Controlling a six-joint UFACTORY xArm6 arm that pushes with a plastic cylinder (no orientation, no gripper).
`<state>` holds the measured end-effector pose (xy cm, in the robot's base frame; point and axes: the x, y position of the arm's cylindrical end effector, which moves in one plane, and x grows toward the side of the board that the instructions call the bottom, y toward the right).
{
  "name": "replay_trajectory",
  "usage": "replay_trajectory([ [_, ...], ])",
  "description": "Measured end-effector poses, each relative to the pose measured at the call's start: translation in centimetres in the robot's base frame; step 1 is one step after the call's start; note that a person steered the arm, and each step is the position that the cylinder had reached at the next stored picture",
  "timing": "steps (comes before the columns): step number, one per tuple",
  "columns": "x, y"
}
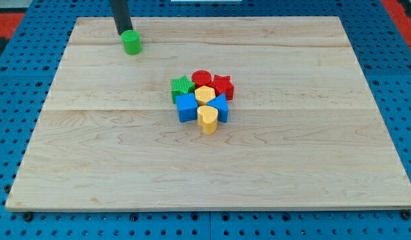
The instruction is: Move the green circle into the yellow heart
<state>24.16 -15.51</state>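
- The green circle (132,43) stands near the view's top left of the wooden board (92,153), well apart from the other blocks, which lie at about 4 o'clock from it.
- It is a short round cylinder standing on its flat face, its axis upright; being round, it shows no heading and no long axis along the board.
- My tip (124,33) sits at about 11 o'clock of the green circle, touching it or just beside it; I cannot tell which.
- The rod has no fingers, so there is nothing open, narrow or holding.
- The yellow heart (208,119) is at the 6 o'clock edge of the cluster near the board's middle.
- It touches the blue cube (187,107) at its 10 o'clock and the blue triangle (221,107) at its 2 o'clock.
- Behind it are a yellow block (205,94), a green star (182,87), a red circle (201,77) and a red star (223,85), packed together.
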Motion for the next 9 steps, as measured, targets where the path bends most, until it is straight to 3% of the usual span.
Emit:
replay_trajectory([
  [2, 7.3, 0.0],
  [3, 4.2, 0.4],
  [4, 6.8, 2.0],
  [6, 18.9, 1.9],
  [7, 22.2, -0.8],
  [8, 23.1, 2.3],
  [9, 22.8, -1.6],
])
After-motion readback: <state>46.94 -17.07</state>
